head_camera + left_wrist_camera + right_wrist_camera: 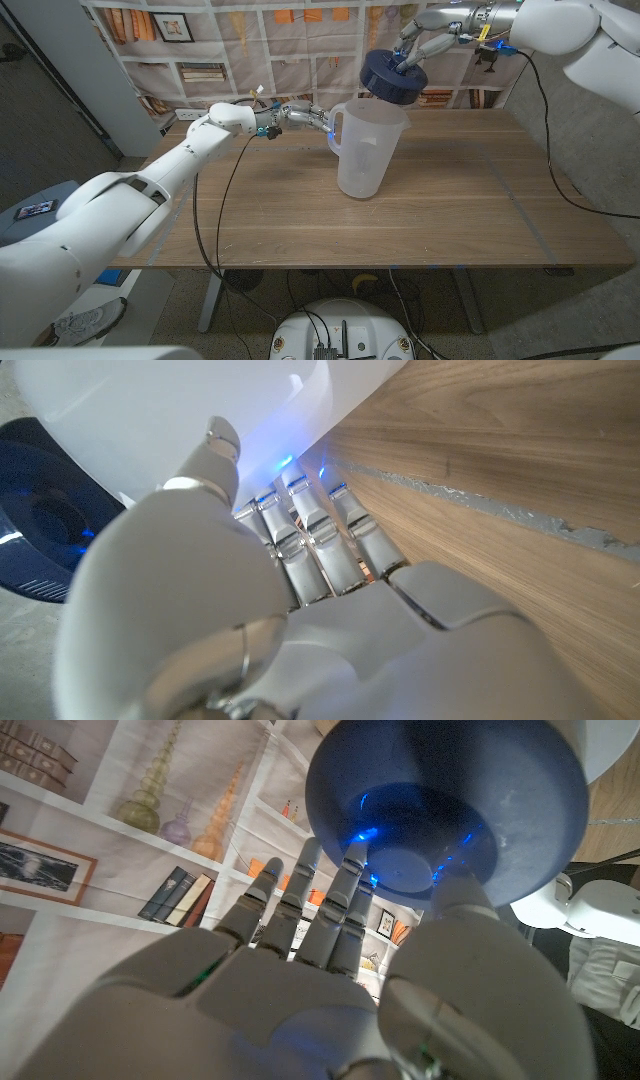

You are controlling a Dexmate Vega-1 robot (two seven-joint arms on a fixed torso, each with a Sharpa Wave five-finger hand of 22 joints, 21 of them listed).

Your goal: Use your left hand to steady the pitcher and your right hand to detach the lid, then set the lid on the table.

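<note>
Pitcher (365,150): translucent white, upright on the wooden table (470,215), nearer the far edge than the near edge, roughly midway between the side edges. Mouth open, no lid on it.

Left hand (305,116): reaches in from the left side and its fingers are at the pitcher's handle (335,132), on the side facing the left edge. Left wrist view shows the fingers (300,530) pressed against the white wall of the pitcher (150,420); I cannot tell whether they wrap fully around the handle.

Lid (393,76): dark blue, round, off the pitcher and in the air above and just behind the pitcher's rim, tilted. Not touching the table.

Right hand (425,45): holds the lid from above. Right wrist view shows the fingers (300,910) and thumb closed on the centre knob of the lid (450,810), lit blue.

Backdrop printed with bookshelves (200,40) hangs behind the far edge.
</note>
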